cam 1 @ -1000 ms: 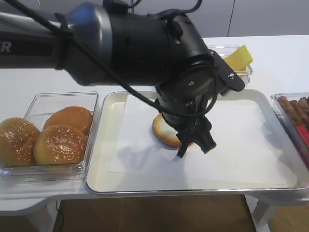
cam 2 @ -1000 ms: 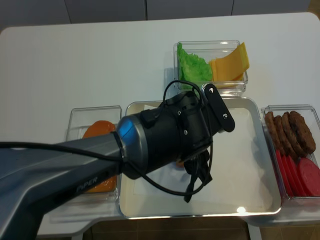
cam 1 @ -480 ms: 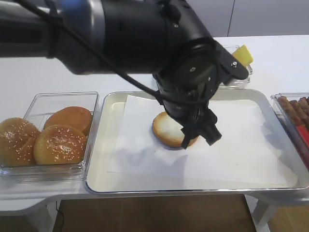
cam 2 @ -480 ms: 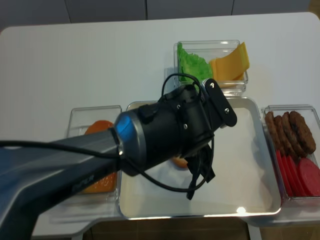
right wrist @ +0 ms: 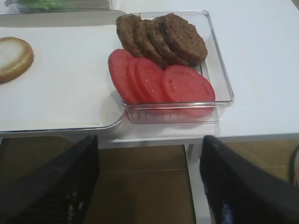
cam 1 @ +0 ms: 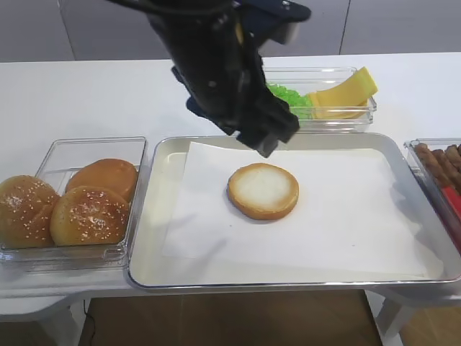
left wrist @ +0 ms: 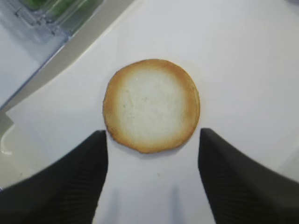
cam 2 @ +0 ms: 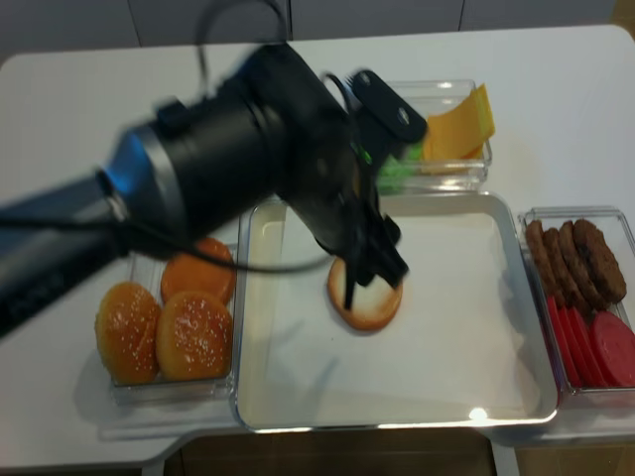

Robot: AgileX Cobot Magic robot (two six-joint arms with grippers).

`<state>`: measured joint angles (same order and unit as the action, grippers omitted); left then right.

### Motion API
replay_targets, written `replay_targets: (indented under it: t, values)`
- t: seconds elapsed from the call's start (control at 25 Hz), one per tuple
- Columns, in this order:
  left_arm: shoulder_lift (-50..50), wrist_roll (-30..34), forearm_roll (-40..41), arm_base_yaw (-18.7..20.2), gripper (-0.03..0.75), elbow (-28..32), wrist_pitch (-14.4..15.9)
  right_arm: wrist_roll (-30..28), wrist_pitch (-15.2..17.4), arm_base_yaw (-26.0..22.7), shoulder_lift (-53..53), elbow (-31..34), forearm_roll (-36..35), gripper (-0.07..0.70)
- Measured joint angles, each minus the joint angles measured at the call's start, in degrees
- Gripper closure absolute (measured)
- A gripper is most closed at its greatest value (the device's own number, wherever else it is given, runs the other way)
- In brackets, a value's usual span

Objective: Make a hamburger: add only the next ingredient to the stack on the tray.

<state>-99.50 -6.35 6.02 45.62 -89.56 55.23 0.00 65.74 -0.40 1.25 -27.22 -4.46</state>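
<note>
Left pincer (left wrist: 152, 179) agape above bun half (cam 1: 263, 190), tray (cam 1: 155, 216) paper bare around

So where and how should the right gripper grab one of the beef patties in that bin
Probably the rightmost patty, taken by its rim from above. The patties lean in an overlapping row in the clear bin, so that one's top edge and right face stand free, while the others are partly covered. One finger to its right, one to its left, closing across its thin dimension. The bin's walls block a side approach, and the tomato slices crowd the front.
</note>
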Motion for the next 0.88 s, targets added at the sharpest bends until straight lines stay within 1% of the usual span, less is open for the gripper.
replay_targets:
  t: [0.08,0.16,0.44,0.6,0.72,0.8,0.88]
  values:
    - [1.8,3.3,-6.4,-3.7,0.263,0.0,2.6,0.0,0.0,0.0,0.0,0.0,0.0,0.122]
    - [3.4,5.5,-9.8,-7.5,0.265,0.0,5.2,0.0,0.0,0.0,0.0,0.0,0.0,0.122]
    - [10.5,7.6,-11.3,-18.3,0.287,0.0,12.0,0.0,0.0,0.0,0.0,0.0,0.0,0.122]
    - [14.4,8.3,-11.3,-23.7,0.288,0.0,14.5,0.0,0.0,0.0,0.0,0.0,0.0,0.122]
    - [17.4,9.4,-11.3,-28.3,0.289,0.0,15.8,0.0,0.0,0.0,0.0,0.0,0.0,0.122]
    - [19.4,9.6,-11.3,-31.1,0.29,0.0,16.1,0.0,0.0,0.0,0.0,0.0,0.0,0.122]
    - [22.3,9.7,-11.3,-34.1,0.293,1.6,16.2,0.0,0.0,0.0,0.0,0.0,0.0,0.122]
